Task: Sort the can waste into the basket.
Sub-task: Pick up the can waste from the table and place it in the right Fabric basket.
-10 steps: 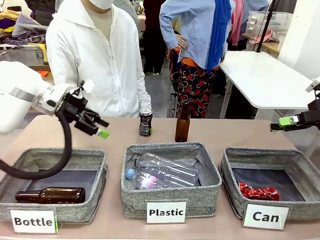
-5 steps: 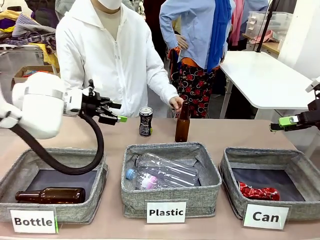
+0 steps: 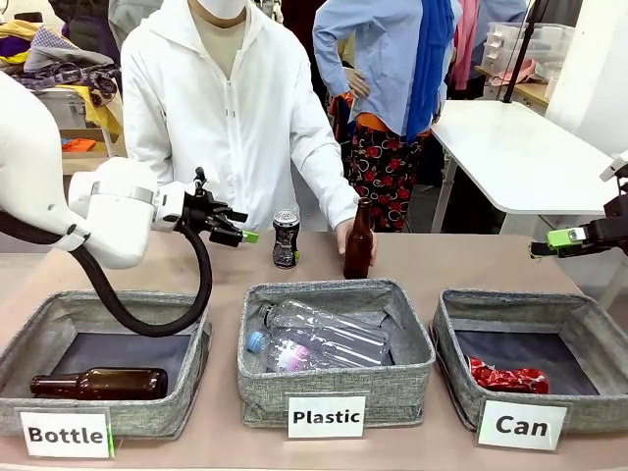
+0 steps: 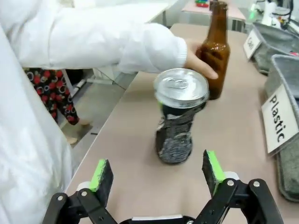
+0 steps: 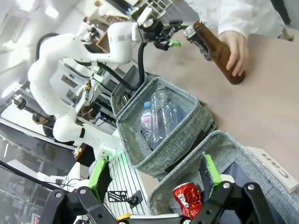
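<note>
The taller black can (image 3: 286, 238) stands dented on the table's far side, between the baskets and the person. My left gripper (image 3: 243, 226) is open just left of it and level with it. In the left wrist view the black can (image 4: 180, 116) stands just beyond my open left gripper (image 4: 157, 167), outside the green pads. The crushed red can (image 3: 507, 376) lies in the grey "Can" basket (image 3: 451, 329) at the right. My right gripper (image 3: 554, 240) hangs open and empty beyond that basket's far right corner. In the right wrist view the red can (image 5: 188, 199) shows between the fingers of the right gripper (image 5: 155, 170).
A person's hand (image 3: 342, 234) grips a brown glass bottle (image 3: 358, 240) standing right of the black can. The "Plastic" basket (image 3: 257, 368) in the middle holds clear bottles. The "Bottle" basket (image 3: 186, 388) at the left holds a brown bottle (image 3: 98, 383).
My left arm has swung right and brought its open gripper close to the black can. The person's hand reached in and took hold of the brown bottle. The right gripper stayed still.
</note>
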